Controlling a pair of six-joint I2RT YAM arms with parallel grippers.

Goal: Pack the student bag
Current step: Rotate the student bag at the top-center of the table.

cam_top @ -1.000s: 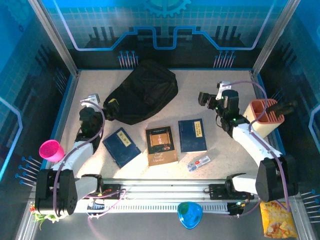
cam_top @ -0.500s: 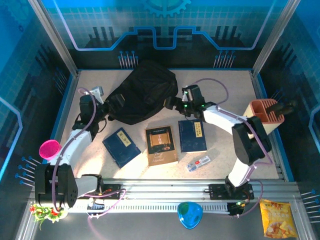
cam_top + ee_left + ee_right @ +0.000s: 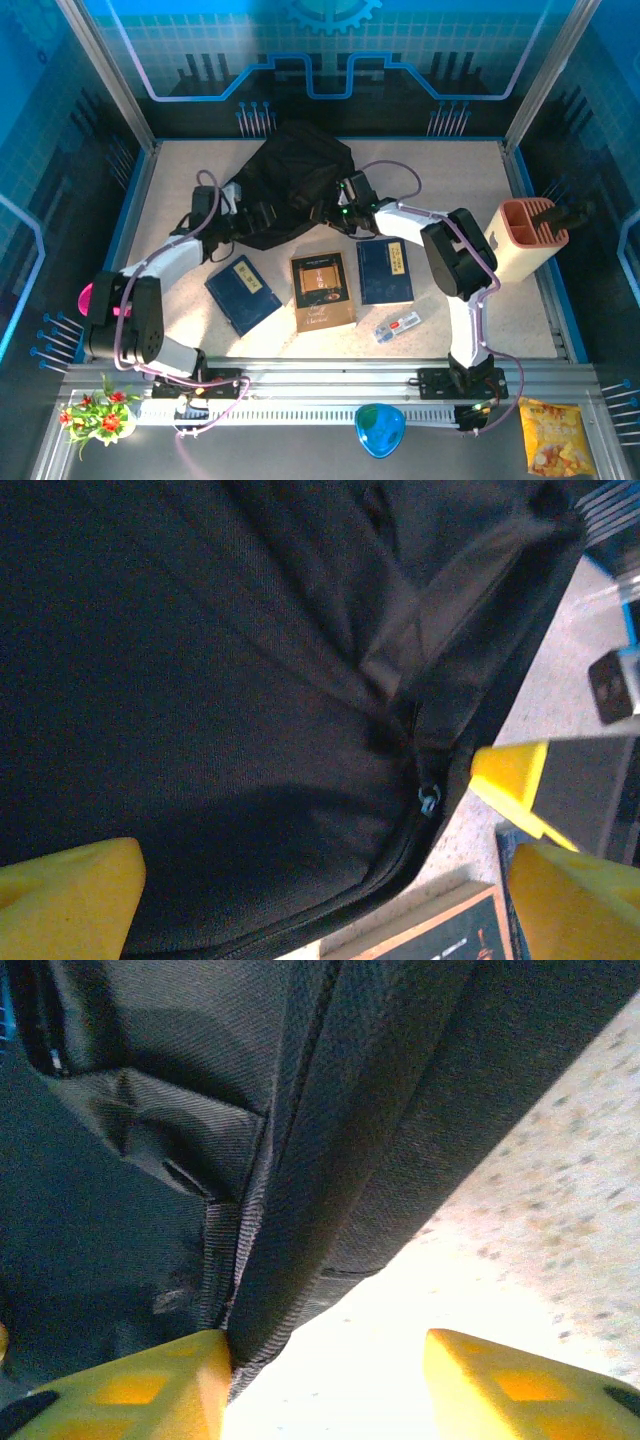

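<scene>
The student bag (image 3: 295,185), black soft fabric, lies at the back middle of the table. My left gripper (image 3: 246,216) is at its near left side. In the left wrist view the bag (image 3: 220,700) spreads between my wide-open yellow fingers (image 3: 60,895), and its zipper with a small blue pull (image 3: 428,800) runs along the edge. My right gripper (image 3: 336,206) is at the bag's near right edge. In the right wrist view the bag's seam edge (image 3: 300,1210) touches the left finger (image 3: 130,1385), and bare table shows in the gap of the right gripper (image 3: 330,1390).
In front of the bag lie a dark blue book (image 3: 243,292), a brown book (image 3: 322,290) and another blue book (image 3: 385,270), plus a small packet (image 3: 397,325). A pen holder (image 3: 530,240) stands at the right. A pink cup (image 3: 88,298) sits at the left edge.
Both arms have swung inward to the bag, the right one from far right. The right gripper's jaws have narrowed; the left's stay wide.
</scene>
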